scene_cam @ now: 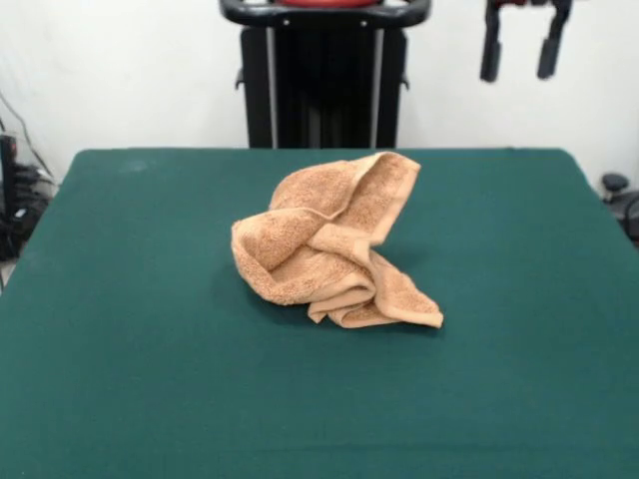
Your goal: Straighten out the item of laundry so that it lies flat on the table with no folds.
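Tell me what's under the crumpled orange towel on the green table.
The towel lies bunched on the green table; only felt shows around it. Whatever its folds cover is hidden. The open gripper hangs far above, at the top right.

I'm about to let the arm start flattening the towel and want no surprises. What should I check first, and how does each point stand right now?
1. Gripper open: ok. The black gripper hangs at the top edge with its two fingers apart and nothing between them.
2. Gripper clear of the cloth: ok. It is raised well above the table, off to one side of the towel.
3. Towel flat: not ok. The orange-tan terry towel sits crumpled in a heap with several folds.
4. A graspable corner: ok. One corner lies out on the felt at the heap's near side.
5. Room to spread: ok. The dark green felt table shows bare felt all round the towel.
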`<state>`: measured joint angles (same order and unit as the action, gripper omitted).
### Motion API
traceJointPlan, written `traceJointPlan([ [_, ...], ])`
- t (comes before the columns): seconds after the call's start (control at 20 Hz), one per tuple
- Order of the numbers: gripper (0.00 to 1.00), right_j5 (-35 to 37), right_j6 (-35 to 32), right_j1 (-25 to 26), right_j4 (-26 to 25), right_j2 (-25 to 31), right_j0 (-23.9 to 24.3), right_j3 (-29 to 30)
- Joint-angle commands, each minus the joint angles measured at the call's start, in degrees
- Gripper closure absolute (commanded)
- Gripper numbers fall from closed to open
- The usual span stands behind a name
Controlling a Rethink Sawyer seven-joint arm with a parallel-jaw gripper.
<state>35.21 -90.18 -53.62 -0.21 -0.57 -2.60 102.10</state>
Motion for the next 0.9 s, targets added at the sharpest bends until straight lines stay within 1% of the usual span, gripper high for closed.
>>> traceJointPlan([
  [0.05,0.00,5.56,-15.43,11.05,1.06,-0.68,-1.74,-7.89],
  [0.2,0.00,3.70,-15.18,14.81,0.88,-1.37,-1.63,-10.26],
  [0.4,0.00,1.89,-13.52,16.53,1.03,-1.31,-0.63,-10.69],
  [0.7,0.00,-1.92,-10.39,15.90,1.11,0.15,2.17,-6.31],
  [0.9,0.00,-3.65,-9.41,15.57,1.00,1.23,3.42,-3.83],
])
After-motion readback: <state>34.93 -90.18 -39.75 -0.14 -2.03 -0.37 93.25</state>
